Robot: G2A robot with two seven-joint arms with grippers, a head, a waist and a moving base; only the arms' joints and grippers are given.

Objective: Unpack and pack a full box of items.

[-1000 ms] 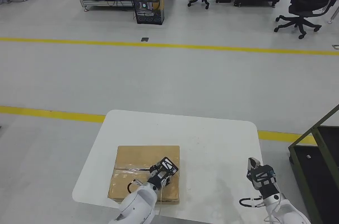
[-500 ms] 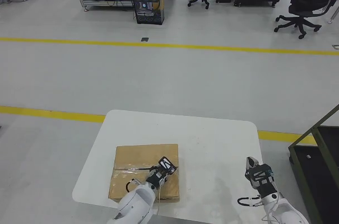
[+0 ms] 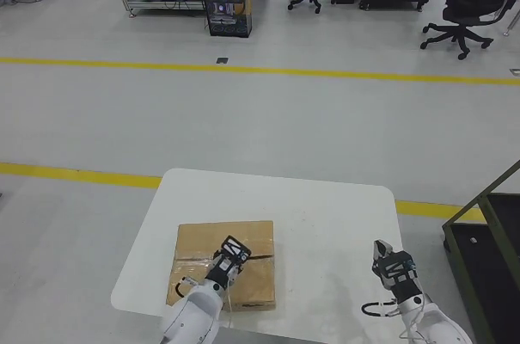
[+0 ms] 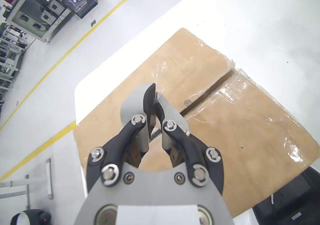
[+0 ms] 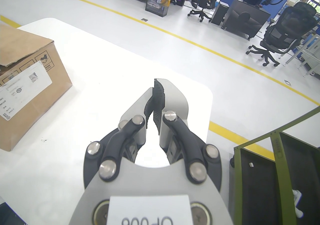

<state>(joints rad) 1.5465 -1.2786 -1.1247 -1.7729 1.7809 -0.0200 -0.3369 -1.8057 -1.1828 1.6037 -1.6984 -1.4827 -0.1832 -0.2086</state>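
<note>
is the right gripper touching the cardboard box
No, the right gripper hangs over a bare part of the table, well apart from the cardboard box.

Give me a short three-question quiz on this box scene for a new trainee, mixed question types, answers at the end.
1. True or false: the cardboard box on the white table has its top flaps folded down.
2. Where is the left gripper? A) above the box's centre seam B) over bare table C) inside the box
3. Fill in: the right gripper, over bare table beside the box, has its fingers ___ and holds nothing.
Key: 1 true; 2 A; 3 shut.
</note>
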